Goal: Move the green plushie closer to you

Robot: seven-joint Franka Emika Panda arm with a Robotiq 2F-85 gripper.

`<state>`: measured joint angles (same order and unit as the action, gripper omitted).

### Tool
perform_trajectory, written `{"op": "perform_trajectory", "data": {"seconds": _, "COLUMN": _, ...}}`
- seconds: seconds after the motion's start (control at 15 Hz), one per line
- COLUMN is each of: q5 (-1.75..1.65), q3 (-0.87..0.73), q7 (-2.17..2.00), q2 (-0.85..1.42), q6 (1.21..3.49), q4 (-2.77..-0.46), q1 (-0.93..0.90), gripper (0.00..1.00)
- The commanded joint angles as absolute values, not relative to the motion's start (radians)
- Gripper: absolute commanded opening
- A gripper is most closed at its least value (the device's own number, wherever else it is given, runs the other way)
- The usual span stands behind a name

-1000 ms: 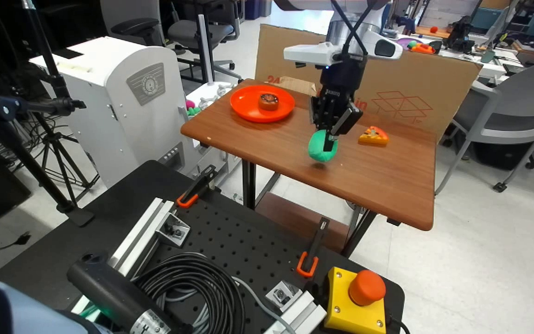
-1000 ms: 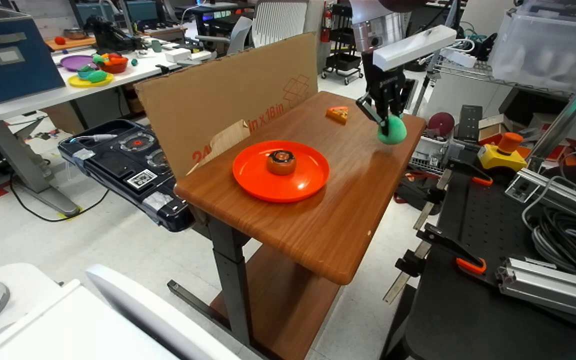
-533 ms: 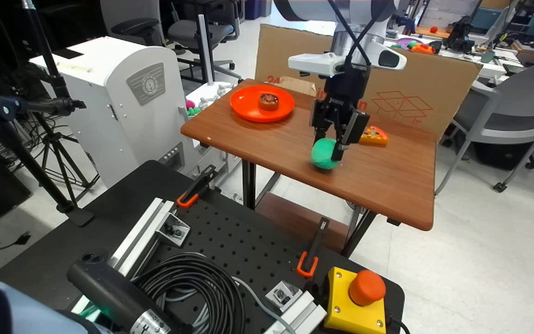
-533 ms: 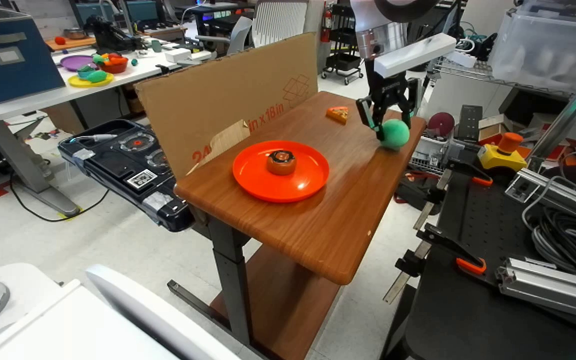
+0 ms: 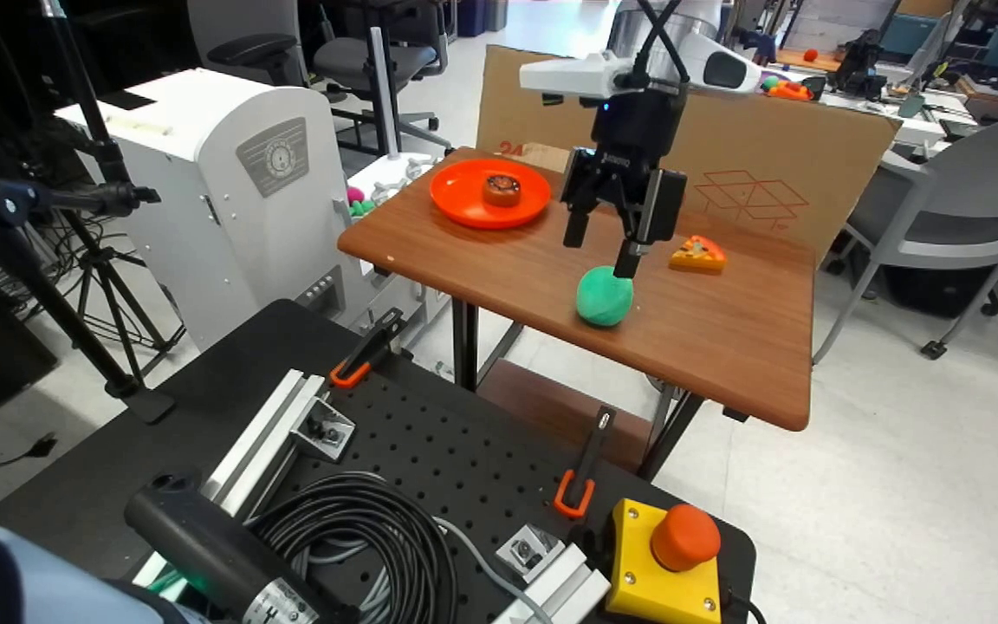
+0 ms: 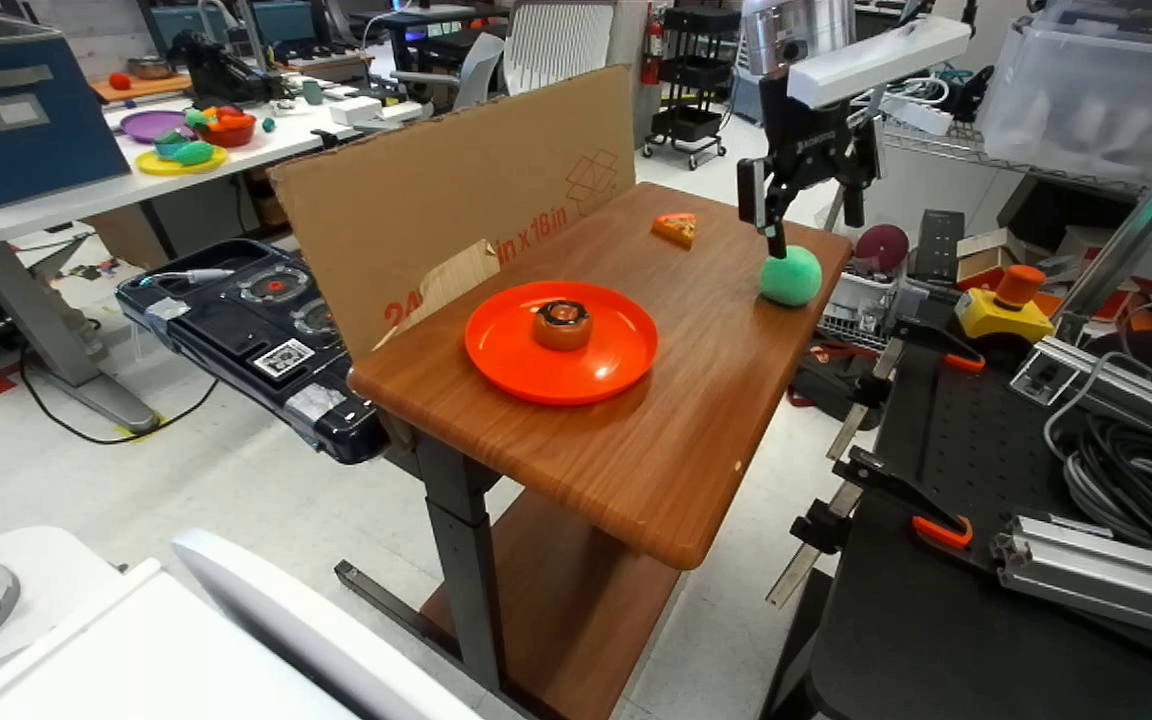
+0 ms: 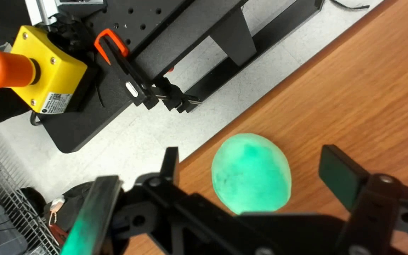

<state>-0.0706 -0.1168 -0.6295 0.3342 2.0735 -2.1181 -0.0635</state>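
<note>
The green plushie (image 5: 605, 298), a round teal-green ball, rests on the wooden table close to the edge facing the black pegboard bench. An exterior view also shows the plushie (image 6: 791, 277) near the table's long edge. My gripper (image 5: 600, 250) is open, its fingertips slightly above the ball and holding nothing. In the wrist view the plushie (image 7: 251, 173) lies between the spread fingers (image 7: 342, 175), with a gap on each side; its lower rim is hidden by the gripper body.
An orange-red plate (image 6: 526, 372) carrying a small brown round toy (image 6: 563, 326) and an orange pizza-slice toy (image 5: 698, 254) share the table. A cardboard sheet (image 6: 456, 200) stands along the far side. Clamps (image 5: 586, 468) and a yellow emergency-stop box (image 5: 666, 563) sit on the bench.
The gripper, earlier shut on the plushie above the table, has lowered it toward the bench-side edge, opened its fingers and risen. The plushie now sits by itself on the table.
</note>
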Motion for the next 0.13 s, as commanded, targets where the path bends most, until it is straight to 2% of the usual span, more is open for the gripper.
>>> {"op": "perform_trajectory", "data": {"seconds": 0.0, "q5": -0.073, "q3": -0.11, "q7": -0.631, "q2": 0.331, "q6": 2.071, "q4": -2.116, "q1": -0.057, "gripper": 1.0}}
{"op": "perform_trajectory", "data": {"seconds": 0.07, "q5": -0.073, "q3": -0.111, "q7": -0.631, "q2": 0.337, "q6": 2.071, "q4": -2.113, "q1": -0.057, "gripper": 1.0}}
